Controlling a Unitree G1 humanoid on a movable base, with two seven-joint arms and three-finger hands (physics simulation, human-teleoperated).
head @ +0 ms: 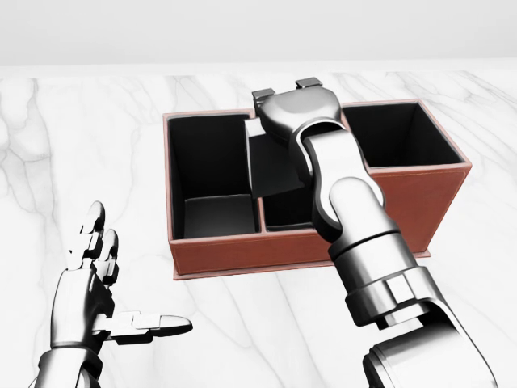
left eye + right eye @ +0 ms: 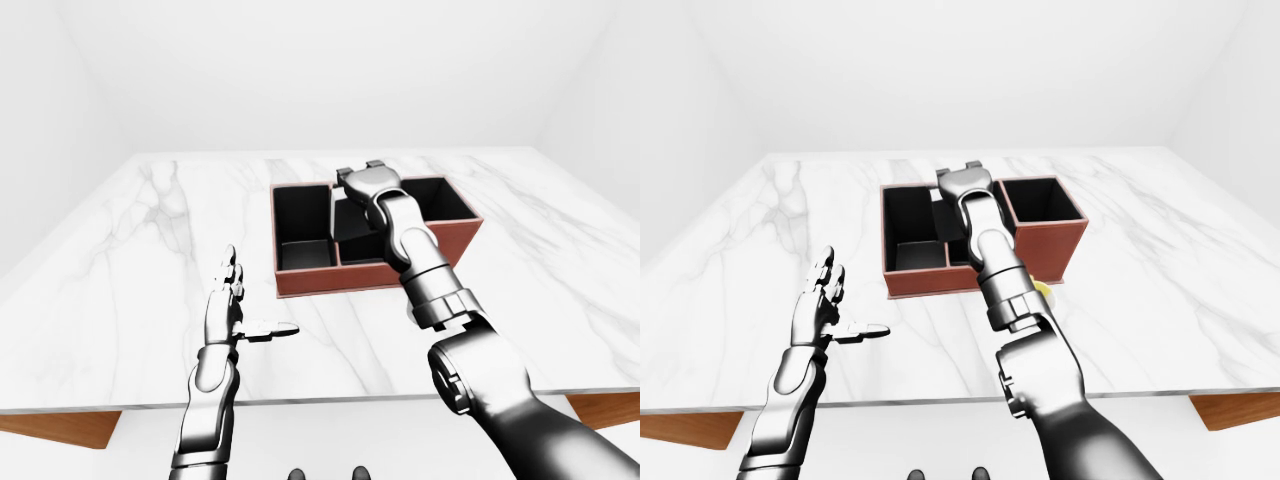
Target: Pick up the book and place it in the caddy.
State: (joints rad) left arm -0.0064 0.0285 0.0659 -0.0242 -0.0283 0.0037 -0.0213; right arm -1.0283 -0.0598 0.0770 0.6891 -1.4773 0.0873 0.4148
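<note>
The right hand's fingers (image 1: 311,83) are curled over the top edge of a thin dark grey book (image 1: 275,166), held tilted above the divider between the left and middle compartments of the reddish-brown, black-lined caddy (image 1: 307,246). The left hand (image 1: 93,283) is spread flat, thumb out, empty, beside the caddy above the white marble table (image 2: 120,260).

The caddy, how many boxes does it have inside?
3 show. In the head view the caddy has one on the left, one on the right and a middle one behind the right hand. The arm may hide more.
</note>
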